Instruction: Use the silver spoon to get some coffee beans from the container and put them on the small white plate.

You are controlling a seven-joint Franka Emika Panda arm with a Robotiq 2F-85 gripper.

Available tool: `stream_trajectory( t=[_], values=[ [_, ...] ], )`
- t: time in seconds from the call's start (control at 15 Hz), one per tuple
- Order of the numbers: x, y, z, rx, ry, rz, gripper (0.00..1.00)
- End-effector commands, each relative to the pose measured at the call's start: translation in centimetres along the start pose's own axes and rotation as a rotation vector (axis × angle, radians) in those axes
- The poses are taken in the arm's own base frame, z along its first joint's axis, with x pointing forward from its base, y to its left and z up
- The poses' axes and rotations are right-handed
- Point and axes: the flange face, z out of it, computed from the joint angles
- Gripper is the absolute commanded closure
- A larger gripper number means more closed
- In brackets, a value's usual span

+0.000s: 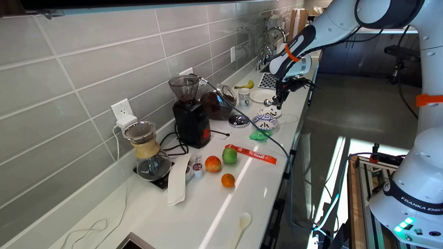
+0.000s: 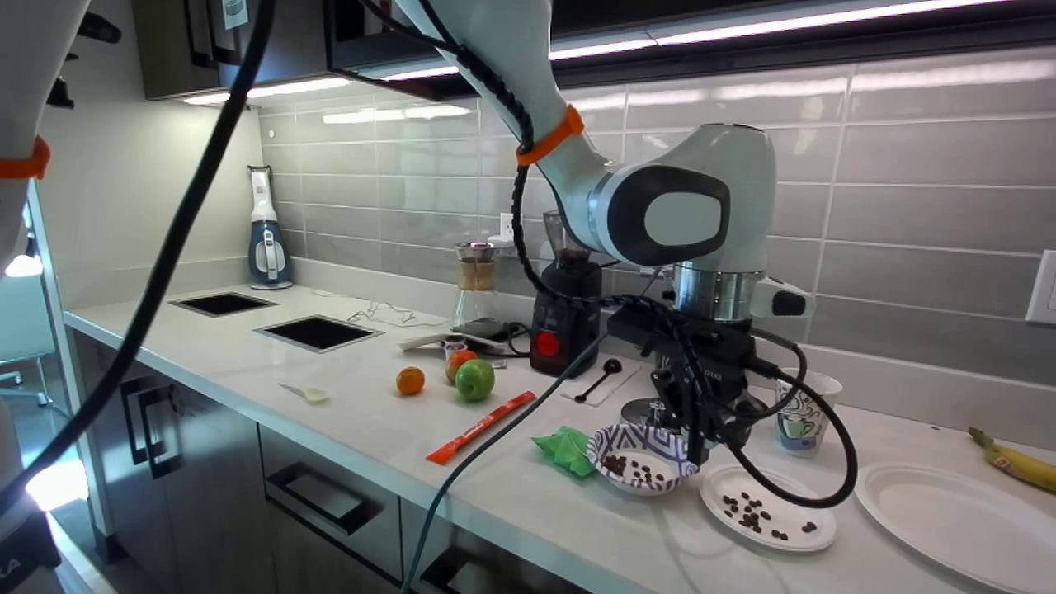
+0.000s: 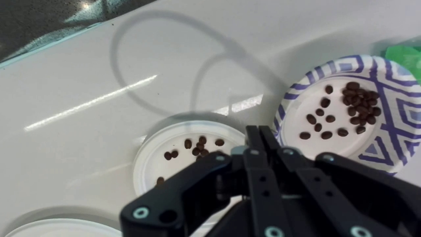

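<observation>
Clenched on the silver spoon (image 1: 267, 102), the gripper (image 3: 259, 132) is held above the counter (image 1: 166, 224), its fingertips nearly meeting in the wrist view. From left to right in an exterior view, small pale lettering is carried by the glass carafe (image 1: 154, 162) but cannot be read, and the reddish label of the coffee pod (image 1: 197, 167) is likewise too small to be deciphered. The paper cup (image 1: 244, 97) is printed with a pattern, and illegible white print is borne along the red packet (image 1: 252, 153). Further right, dark beans (image 3: 361, 102) are gathered in the purple-patterned bowl (image 3: 296, 113). Near it the spoon's scoop end is pointed toward the tiled wall (image 1: 187, 41), away from the counter's front edge, and its long axis appears to be laid across the counter; most of the handle is hidden by the fingers. Rounded, shiny metal is shown at that end; whether beans are carried in it cannot be told. Just beside the purple-patterned bowl, more beans are scattered on the small white plate (image 3: 179, 169), plain and round. At the far right, FRANKA EMIKA is lettered in white on the robot's base (image 1: 415, 187).
</observation>
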Motion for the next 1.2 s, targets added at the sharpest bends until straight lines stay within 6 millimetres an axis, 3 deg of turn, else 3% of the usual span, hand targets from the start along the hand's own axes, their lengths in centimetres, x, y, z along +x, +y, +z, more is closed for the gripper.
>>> stream_trajectory(
  t=[0.0,0.73,1.13],
  values=[
    [0.2,1.0,0.1,0.075,0.038,0.014,0.99],
    [-0.5,3.1,0.3,0.195,0.072,0.092,0.99],
    [-0.6,0.3,-1.8,0.045,0.127,-0.007,0.99]
  ],
)
